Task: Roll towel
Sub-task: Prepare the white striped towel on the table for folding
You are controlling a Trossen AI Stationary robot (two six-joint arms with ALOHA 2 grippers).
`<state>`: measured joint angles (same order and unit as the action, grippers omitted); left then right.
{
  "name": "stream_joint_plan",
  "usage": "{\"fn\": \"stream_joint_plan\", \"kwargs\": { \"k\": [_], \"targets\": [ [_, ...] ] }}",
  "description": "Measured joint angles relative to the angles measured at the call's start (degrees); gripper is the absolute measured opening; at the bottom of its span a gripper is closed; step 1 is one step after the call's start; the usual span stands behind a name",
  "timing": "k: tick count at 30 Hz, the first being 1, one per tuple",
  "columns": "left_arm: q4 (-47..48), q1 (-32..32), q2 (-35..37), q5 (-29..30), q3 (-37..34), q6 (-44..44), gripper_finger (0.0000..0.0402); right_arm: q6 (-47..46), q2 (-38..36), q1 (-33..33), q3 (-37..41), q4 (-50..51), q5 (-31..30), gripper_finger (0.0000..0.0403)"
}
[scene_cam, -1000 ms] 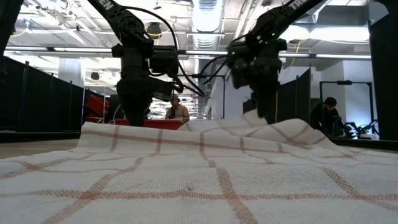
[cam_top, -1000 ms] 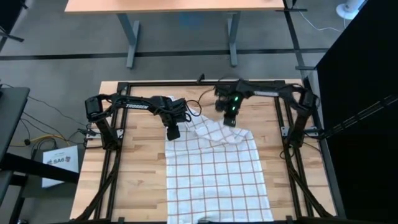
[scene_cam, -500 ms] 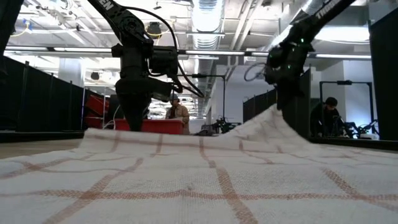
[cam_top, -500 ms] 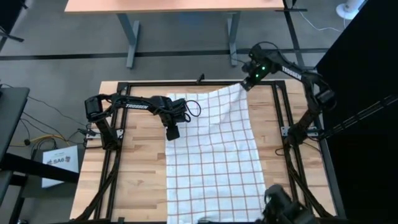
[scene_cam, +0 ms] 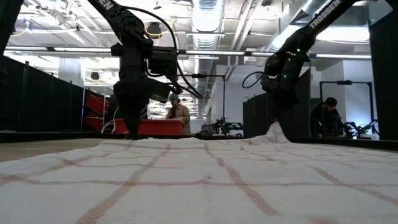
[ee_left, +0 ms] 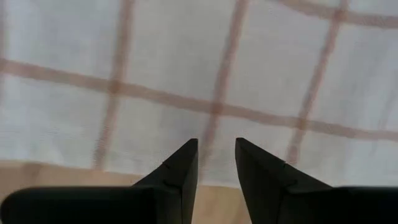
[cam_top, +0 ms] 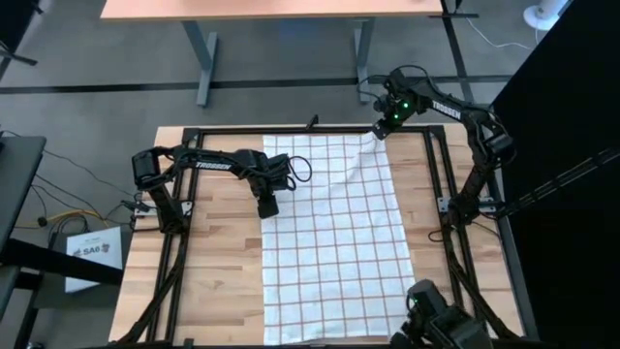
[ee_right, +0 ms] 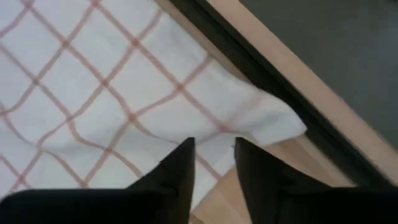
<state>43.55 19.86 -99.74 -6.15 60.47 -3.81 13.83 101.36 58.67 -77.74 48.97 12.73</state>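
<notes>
- Flattened since half a second ago: white cloth towel (cam_top: 329,242) with reddish-brown grid, spread on wooden tabletop (cam_top: 208,281).
- Right gripper (cam_top: 379,133) at far right corner, jaws slightly parted, holding nothing visible.
- Left gripper (cam_top: 267,207) over left edge, jaws narrowly apart, empty.

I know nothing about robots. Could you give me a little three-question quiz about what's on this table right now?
1. True or false: the towel is rolled up into a tube.
2. Where is the right gripper? A. over a corner of the towel; B. over the towel's middle; C. away from the table.
3. Fill in: the ____ gripper sits at the towel's side edge.

Key: 1. False, it lies spread out on the table. 2. A. 3. left.
</notes>
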Motion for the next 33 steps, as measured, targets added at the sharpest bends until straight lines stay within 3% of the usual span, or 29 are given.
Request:
{"fn": "stream_joint_plan", "kwargs": {
  "k": [5,9,17,28,33],
  "targets": [
    [3.37,-0.14,1.52,1.36,4.85,-0.42,0.0093,4.53,-0.09,-2.89,-6.39,9.53,1.19,0.0166],
    [7.06,-2.62,3.88,0.93,10.28,-0.35,0.0093,10.23,-2.41,-8.1,-7.55,17.2,8.73,0.0184],
    [15.3,-14.57,4.92,1.09,15.62,2.6,0.0093,10.14,-13.74,-25.84,2.21,19.17,11.36,0.0177],
    [15.96,-34.97,4.92,2.75,18.13,19.85,0.0093,-15.38,-31.65,-59.14,18.02,10.15,10.81,0.0174],
    [16.34,-44.32,4.9,5.97,18.16,24.85,0.0093,-31.1,-32.19,-77.74,21.25,4.68,2.04,0.0174]
  ]
}}
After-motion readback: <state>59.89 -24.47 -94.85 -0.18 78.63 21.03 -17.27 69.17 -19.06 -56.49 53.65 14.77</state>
